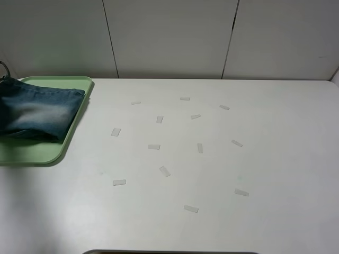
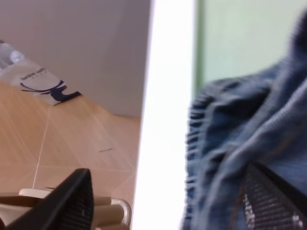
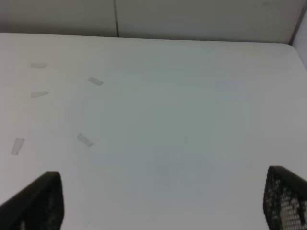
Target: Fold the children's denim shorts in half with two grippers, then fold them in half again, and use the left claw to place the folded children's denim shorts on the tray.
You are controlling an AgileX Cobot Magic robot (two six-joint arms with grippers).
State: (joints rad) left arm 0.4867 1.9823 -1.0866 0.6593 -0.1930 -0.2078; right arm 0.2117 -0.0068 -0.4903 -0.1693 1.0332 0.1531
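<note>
Folded, soft, limp children's denim shorts [image 1: 37, 112] lying on the tray [image 1: 32, 153] (thick waistband the surest hold), left gripper [image 2: 168, 201] spread around the cloth without a visible pinch, right gripper [image 3: 163, 201] spread wide over bare table [image 1: 212, 169].

Right gripper [image 3: 163, 201]: jaws stand wide apart, nothing between them. Two black fingertips [image 3: 41, 199] show at the lower corners of the frame; the one opposite has a perforated, mesh-like pad face. Below and ahead: white table [image 3: 182, 115], matte. Five small pale tape strips [image 3: 85, 139] stuck flat on the table, scattered on one side, lying at mixed angles, well apart from each other. Far table edge meets a pale wall [image 3: 192, 17] with one dark vertical seam.
</note>
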